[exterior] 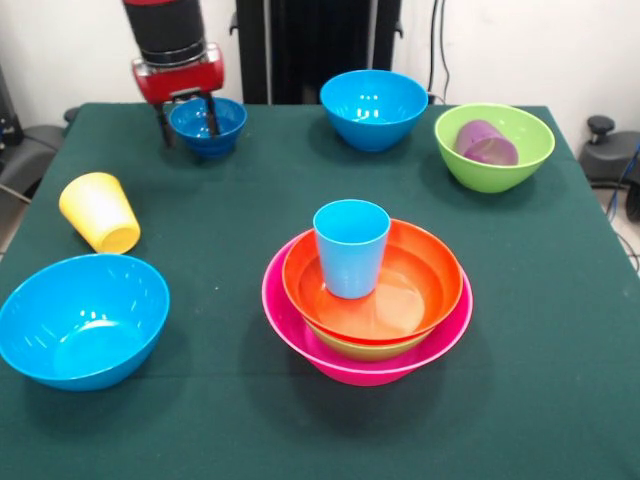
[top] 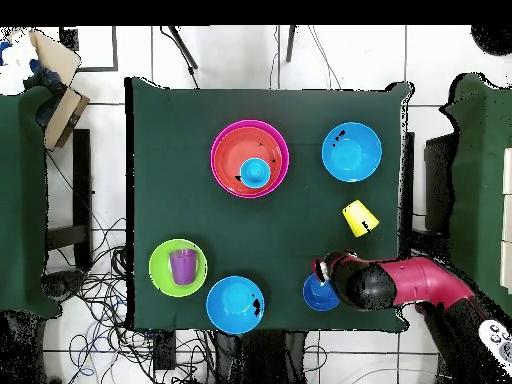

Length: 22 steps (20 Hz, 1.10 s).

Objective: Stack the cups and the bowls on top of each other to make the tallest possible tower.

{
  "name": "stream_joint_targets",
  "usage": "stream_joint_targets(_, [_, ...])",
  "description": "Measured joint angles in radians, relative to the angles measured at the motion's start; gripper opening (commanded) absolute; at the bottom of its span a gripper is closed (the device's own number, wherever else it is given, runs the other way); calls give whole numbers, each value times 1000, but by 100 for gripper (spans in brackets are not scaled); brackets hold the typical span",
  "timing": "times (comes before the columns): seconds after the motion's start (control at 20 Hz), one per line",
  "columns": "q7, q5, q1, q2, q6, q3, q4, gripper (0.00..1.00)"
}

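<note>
No readable writing. Arm reaches down at table far corner; fingers spread fully, straddling near rim of small dark-blue bowl. Tower sits mid-table.

White wall, tiled floor, tangled cables

Glossy plastic bowls on a matt green cloth-covered table.

dark green tablecloth; cardboard box beside table; tangled floor cables.
</note>
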Motion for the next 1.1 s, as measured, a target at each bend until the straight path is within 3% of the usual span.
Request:
stream_joint_targets(0.65, [-10,44,-55,-31,121,65,-103,100])
stream_joint_targets(1.1, [-102,66,-107,-41,212,118,-185,100])
